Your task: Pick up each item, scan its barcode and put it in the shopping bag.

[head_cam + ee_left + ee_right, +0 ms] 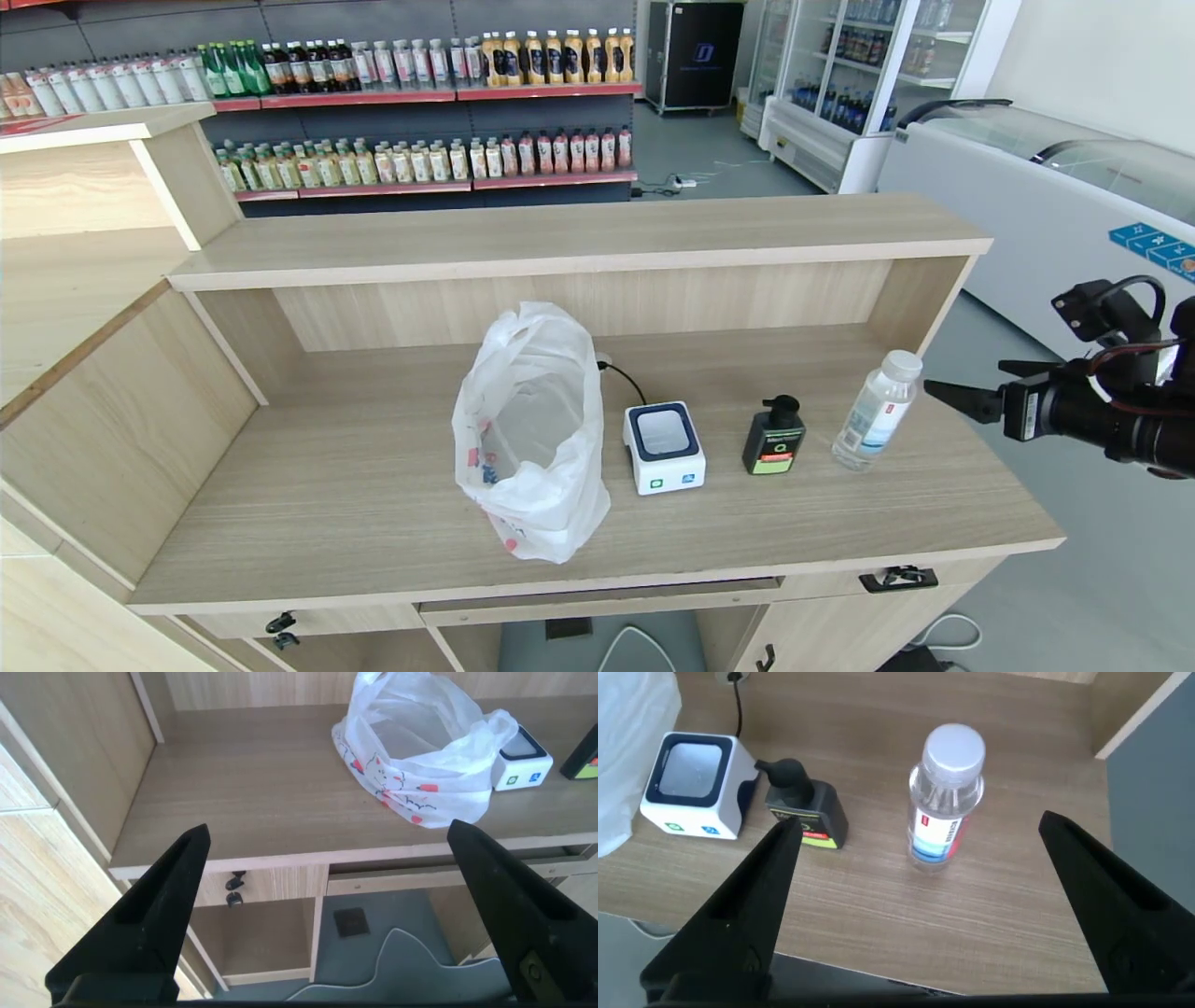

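Two bottle shelves [420, 93] behind the wooden counter [327, 485] bearing a shopping bag [537, 495].

1. On your counter [373, 485], four things stand in a row, left to right: the shopping bag [532, 439], the scanner [664, 448], the pump bottle [774, 437] and the water bottle [876, 411].
2. The shopping bag stands just beside the scanner and reaches nearer the front edge.
3. The scanner's cable [624, 378] runs back to the counter's rear wall, behind the bag.
4. The pump bottle sits between the scanner and the water bottle, apart from both.
5. Your right gripper [963, 373] hangs at the counter's right end, near the water bottle but not touching it.
6. Your left gripper [329, 829] hangs before the counter's front edge, left of the bag.
7. Beyond the counter stand shelves of bottles [420, 93]; a chest freezer [1027, 187] lies to the right.
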